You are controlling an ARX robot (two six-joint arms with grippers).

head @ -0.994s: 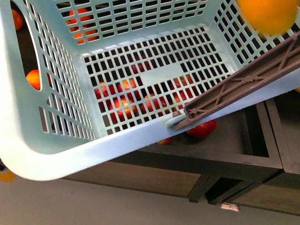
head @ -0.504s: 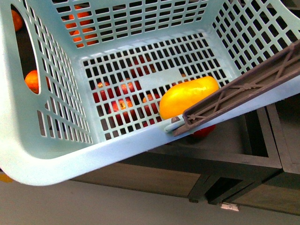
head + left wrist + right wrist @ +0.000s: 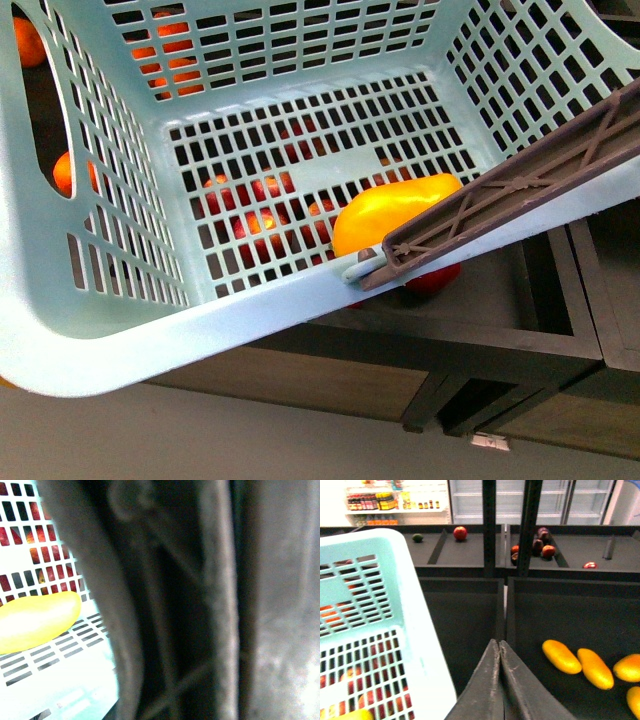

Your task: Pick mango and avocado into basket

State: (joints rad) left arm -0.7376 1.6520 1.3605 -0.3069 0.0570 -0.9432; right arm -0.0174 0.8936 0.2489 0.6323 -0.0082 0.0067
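Mango (image 3: 390, 212) lying on floor of basket (image 3: 200, 325), against near wall, partly behind basket's brown handle (image 3: 520, 175). Red fruit (image 3: 432, 278) below basket, more showing through floor slots. Other yellow fruit (image 3: 561, 656) in dark bin (image 3: 570, 605) beside basket. Right gripper (image 3: 500, 647) outside basket, fingers pressed together, nothing between. Left gripper: wrist view blurred, cannot tell state

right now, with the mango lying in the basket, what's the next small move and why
Probably open the right tool and start it toward the small dark green fruit far ahead of it, likely the avocado. The mango already lies on the basket floor, no avocado shows there, and the tool is shut with nothing in it.
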